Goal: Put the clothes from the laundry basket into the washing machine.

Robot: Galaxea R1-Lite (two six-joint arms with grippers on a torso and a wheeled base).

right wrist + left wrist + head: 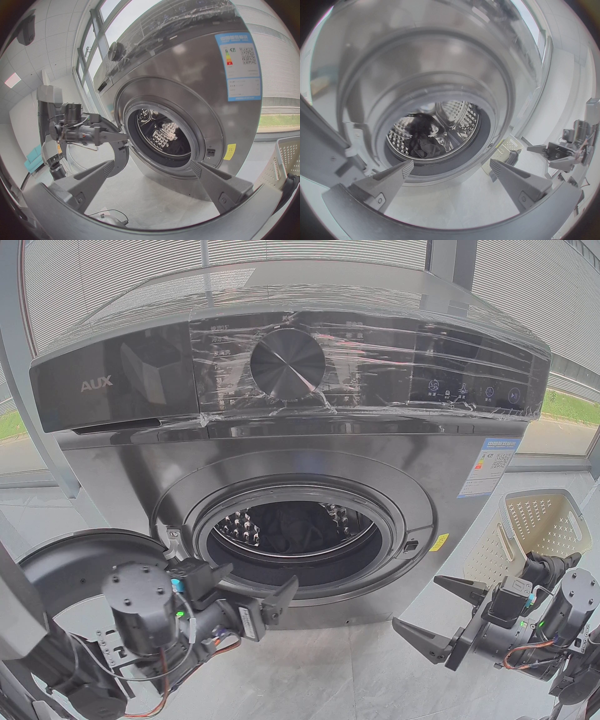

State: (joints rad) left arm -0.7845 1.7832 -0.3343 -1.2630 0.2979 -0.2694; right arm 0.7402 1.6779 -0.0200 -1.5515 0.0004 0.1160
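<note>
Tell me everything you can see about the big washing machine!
The washing machine is a grey, shiny metal front-loader standing on the pale tiled floor. Its round door hangs wide open on the robot's left. Inside the holed steel drum lie dark clothes. On the dark top panel sits a round knob under crinkled clear film. A blue-edged label and a small yellow sticker are stuck on the front. A cream laundry basket stands beside it on the robot's right.

Floor (350,671): washing machine (287,446), seemingly laundry basket (531,521)
</note>
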